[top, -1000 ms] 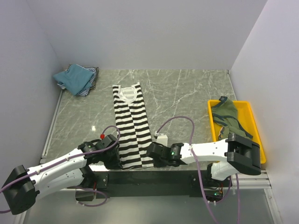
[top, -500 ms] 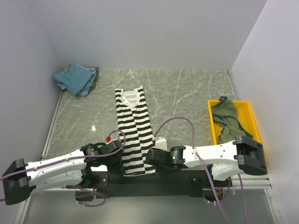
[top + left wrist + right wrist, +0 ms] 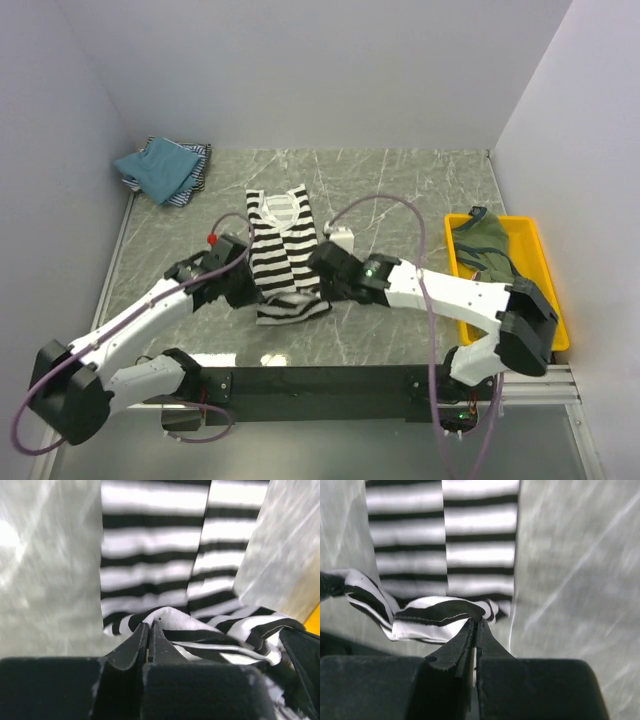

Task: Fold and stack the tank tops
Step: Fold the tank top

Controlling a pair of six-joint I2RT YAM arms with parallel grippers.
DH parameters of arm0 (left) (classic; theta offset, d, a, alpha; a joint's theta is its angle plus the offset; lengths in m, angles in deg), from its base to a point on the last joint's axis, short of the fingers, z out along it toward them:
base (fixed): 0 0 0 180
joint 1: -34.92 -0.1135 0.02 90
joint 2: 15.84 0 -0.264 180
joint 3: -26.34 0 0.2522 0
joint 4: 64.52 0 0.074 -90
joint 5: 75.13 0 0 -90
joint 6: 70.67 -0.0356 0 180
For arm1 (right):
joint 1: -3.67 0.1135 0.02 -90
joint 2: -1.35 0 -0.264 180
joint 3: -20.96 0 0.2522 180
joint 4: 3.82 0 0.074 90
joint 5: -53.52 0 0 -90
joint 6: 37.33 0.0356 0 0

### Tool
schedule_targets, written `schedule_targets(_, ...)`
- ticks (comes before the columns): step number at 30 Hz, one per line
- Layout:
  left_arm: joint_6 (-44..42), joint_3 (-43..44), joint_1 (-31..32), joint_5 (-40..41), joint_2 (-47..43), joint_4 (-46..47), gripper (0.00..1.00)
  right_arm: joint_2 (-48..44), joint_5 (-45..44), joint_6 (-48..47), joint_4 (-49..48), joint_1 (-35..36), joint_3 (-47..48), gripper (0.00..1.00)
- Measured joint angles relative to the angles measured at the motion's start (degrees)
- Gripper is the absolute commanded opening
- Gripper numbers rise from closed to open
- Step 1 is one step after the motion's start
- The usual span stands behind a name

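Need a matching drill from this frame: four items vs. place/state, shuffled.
1 black-and-white striped tank top
2 teal tank top
3 olive-green tank top
4 left pincer

A in the yellow tray
B far-left corner, on a fine-striped top
C mid-table, near hem raised
D shut on the striped hem

Pairs: 1-C, 2-B, 3-A, 4-D

Black-and-white striped tank top [image 3: 283,240] on grey veined table [image 3: 400,190].
Elsewhere: teal-blue top [image 3: 158,167], fine blue-and-white striped top [image 3: 198,168], olive-green top [image 3: 487,245], yellow tray [image 3: 540,262].
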Motion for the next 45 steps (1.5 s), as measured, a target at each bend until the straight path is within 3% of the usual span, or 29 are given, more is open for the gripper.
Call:
schedule_targets(7,-7.91,6.27,-11.04,-0.04,11.19,7.34,0.01,12.44,-0.15,-8.81,-4.22,-9.07,10.99,0.00)
schedule_targets(14,-10.95,11.58,-17.86,0.07,21.27,13.84,0.01,24.70,0.39,-14.29,-7.32,-15.89,21.44,0.00)
schedule_targets(20,-11.72,17.42,-19.15,-0.04,29.44,18.56,0.01,31.26,1.60,-16.57,-7.93,-19.45,28.72,0.01)
schedule_targets(23,-12.07,18.60,-19.63,-0.15,33.07,20.39,0.01,33.48,2.45,-17.20,-8.72,-20.24,30.67,0.13)
schedule_targets(25,-12.09,18.67,-20.00,-0.20,35.01,21.27,0.01,34.75,2.95,-17.68,-9.22,-20.35,31.52,0.15)
schedule_targets(45,-10.23,23.74,-23.87,-0.63,41.18,24.26,0.01,44.11,6.80,-19.43,-12.07,-22.71,43.06,0.14)
